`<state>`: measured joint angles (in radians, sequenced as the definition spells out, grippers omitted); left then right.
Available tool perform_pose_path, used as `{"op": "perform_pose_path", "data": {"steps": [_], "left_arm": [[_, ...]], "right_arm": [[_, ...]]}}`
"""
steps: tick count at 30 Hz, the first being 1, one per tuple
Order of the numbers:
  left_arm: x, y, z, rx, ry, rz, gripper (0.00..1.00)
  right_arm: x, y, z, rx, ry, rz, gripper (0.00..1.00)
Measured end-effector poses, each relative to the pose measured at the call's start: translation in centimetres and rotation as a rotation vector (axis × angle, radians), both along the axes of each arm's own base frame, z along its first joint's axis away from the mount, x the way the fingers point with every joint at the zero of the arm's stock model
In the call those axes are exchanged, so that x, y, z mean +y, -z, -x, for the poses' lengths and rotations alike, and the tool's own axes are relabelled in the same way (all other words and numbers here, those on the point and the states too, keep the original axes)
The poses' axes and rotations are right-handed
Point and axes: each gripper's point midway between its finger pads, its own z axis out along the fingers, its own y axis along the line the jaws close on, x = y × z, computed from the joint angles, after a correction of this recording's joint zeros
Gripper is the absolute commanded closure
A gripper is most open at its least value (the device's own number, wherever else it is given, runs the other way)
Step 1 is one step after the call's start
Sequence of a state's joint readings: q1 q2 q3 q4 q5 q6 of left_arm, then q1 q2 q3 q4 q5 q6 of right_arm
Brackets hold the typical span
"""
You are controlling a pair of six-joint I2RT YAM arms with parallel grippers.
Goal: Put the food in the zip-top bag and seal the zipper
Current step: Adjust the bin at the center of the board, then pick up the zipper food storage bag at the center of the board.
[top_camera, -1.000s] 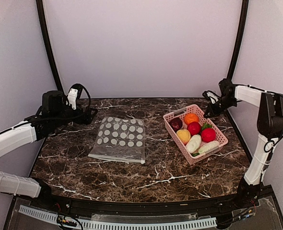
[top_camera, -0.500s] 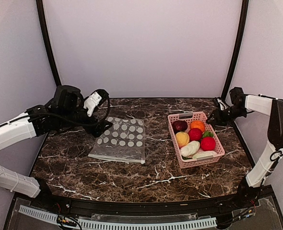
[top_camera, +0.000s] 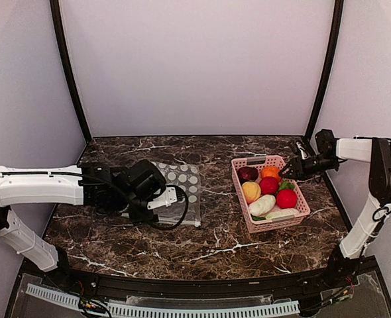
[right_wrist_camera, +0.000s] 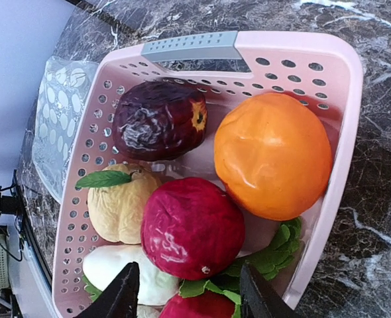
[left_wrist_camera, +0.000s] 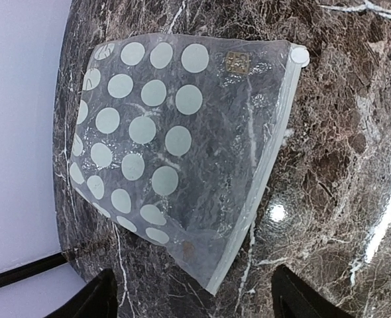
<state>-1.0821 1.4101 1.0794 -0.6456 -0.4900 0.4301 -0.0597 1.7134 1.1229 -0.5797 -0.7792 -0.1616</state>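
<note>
A: Surface?
B: Dark marble counter (top_camera: 235, 248), pale walls on three sides. Zip-top bag (left_wrist_camera: 156, 132) lies flat left of centre. The food (right_wrist_camera: 195, 225) sits in the pink basket (top_camera: 278, 221) on the right, with bare marble between.
A: Grippers?
B: Left gripper (left_wrist_camera: 194, 301) is wide above the bag, right gripper (right_wrist_camera: 185, 298) wide over the basket. Top view has the left arm hiding part of the bag; the wrist view shows the zipper (left_wrist_camera: 270, 159) edge.

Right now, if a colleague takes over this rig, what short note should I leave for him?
Left hand: open, holds nothing, over one corner of the bag.
Right hand: open, holds nothing, above the basket.
Bag lies on the table, empty; I cannot tell whether its zipper is pressed shut.
All the food is in the basket.
Done: nothing yet. Left: open the bag, put the food in, seal the zipper.
</note>
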Motion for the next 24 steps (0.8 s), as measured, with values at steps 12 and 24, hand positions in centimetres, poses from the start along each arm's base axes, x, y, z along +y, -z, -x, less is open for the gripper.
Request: {"op": "perform_pose_path", "data": {"steps": [12, 24], "left_arm": [[-0.5, 5.3, -0.6, -0.073, 0.035, -0.224, 0.39], [-0.8, 8.9, -1.3, -0.114, 0.017, -0.284, 0.5]], "right_arm": [[-0.8, -6.0, 0.7, -0.288, -0.011, 0.053, 0.48], [-0.6, -5.9, 0.8, -0.296, -0.024, 0.037, 0.48]]}}
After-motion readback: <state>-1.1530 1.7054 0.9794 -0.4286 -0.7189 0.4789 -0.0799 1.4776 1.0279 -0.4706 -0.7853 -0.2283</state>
